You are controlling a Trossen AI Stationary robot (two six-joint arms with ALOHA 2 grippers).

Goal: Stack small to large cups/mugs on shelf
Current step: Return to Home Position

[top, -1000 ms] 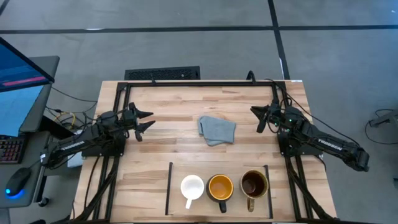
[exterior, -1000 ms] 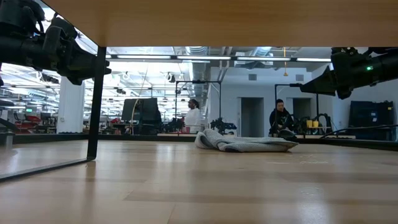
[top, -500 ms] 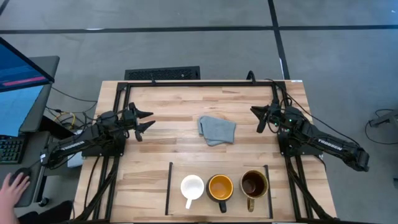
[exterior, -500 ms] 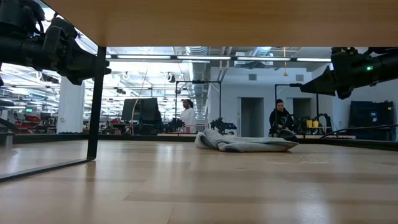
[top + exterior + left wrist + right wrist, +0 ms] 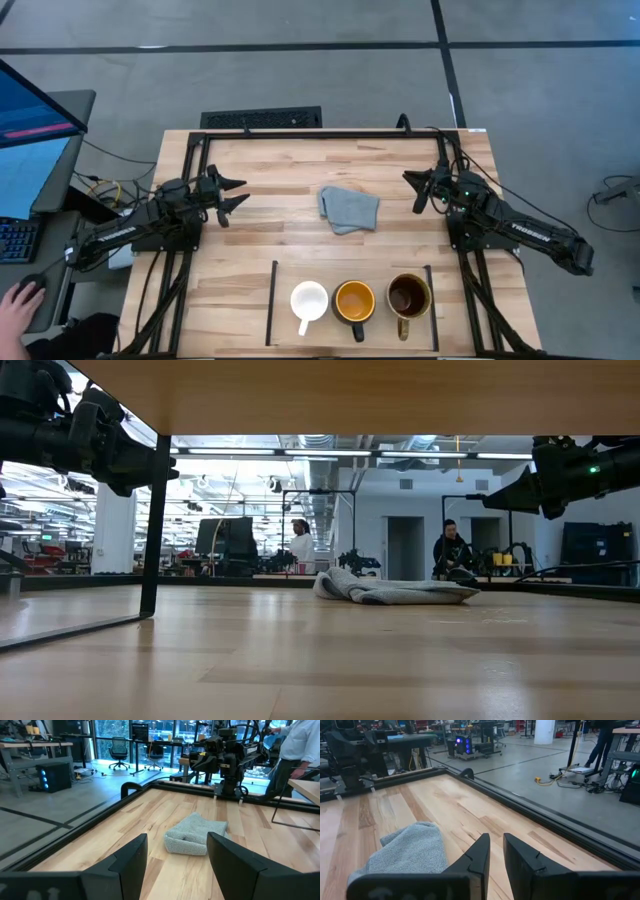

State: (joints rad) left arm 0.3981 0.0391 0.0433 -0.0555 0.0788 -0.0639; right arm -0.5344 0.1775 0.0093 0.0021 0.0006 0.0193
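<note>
Pale wooden worktop (image 5: 300, 160) lies mostly bare inside its black frame (image 5: 330, 133). At its front edge, the shelf (image 5: 330, 272) between two thin black bars holds three mugs in a row, handles toward that edge: white mug (image 5: 309, 299), dark mug (image 5: 354, 299) with an orange inside, and brown mug (image 5: 408, 295) by the right bar. A grey cloth (image 5: 348, 209) lies crumpled mid-worktop. The left gripper (image 5: 240, 193) hovers near the left edge, fingers half open. The right gripper (image 5: 411, 191) hovers near the right edge, with a thin gap between its fingers.
</note>
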